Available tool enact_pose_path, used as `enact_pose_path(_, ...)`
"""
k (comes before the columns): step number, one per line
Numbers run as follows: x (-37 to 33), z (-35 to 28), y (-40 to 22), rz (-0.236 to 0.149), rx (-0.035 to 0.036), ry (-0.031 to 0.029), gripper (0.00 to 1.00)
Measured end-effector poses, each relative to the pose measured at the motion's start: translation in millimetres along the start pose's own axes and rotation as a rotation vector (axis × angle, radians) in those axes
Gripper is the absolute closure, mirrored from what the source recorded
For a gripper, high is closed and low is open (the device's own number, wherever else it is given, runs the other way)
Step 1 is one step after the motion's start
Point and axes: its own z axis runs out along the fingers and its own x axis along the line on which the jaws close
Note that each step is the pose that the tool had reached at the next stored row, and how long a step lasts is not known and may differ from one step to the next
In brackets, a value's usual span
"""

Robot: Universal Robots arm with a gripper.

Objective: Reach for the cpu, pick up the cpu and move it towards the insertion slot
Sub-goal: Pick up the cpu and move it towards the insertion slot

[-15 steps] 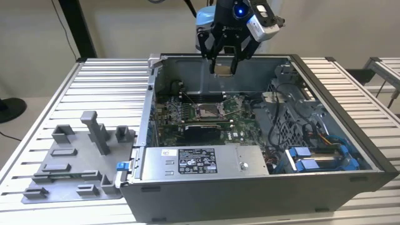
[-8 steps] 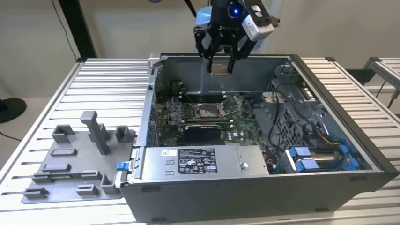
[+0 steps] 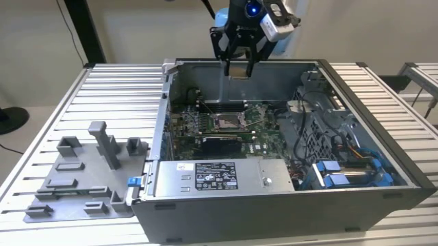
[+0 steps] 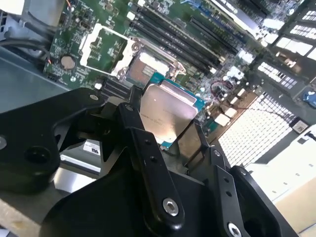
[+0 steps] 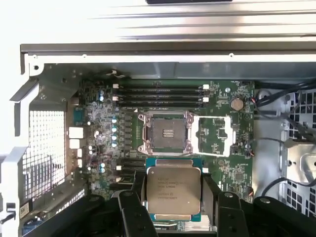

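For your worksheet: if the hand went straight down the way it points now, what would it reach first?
Probably the motherboard around the insertion slot. The hand, shut on the cpu, hangs above the open case; depth is uncertain.

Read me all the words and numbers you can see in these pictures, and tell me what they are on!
None can be read for sure.
cpu: lines of fine print on its metal top, too small to read.
black-and-white label on the grey metal box at the front of the case: too blurred to read.
insertion slot: a tiny mark in its dark centre, unreadable.
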Motion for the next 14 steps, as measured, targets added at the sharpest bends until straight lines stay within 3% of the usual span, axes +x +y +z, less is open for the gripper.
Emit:
enact_pose_path(3, 0.1, 1.1, 10.2, 0.0, 0.0, 0.0, 1.0)
enact_pose_path(6, 0.0, 1.7, 15.7, 0.0, 0.0, 0.0001, 1.0)
enact_pose_path(14, -0.1, 1.9, 16.5, 0.0, 0.0018, 0.0, 1.0)
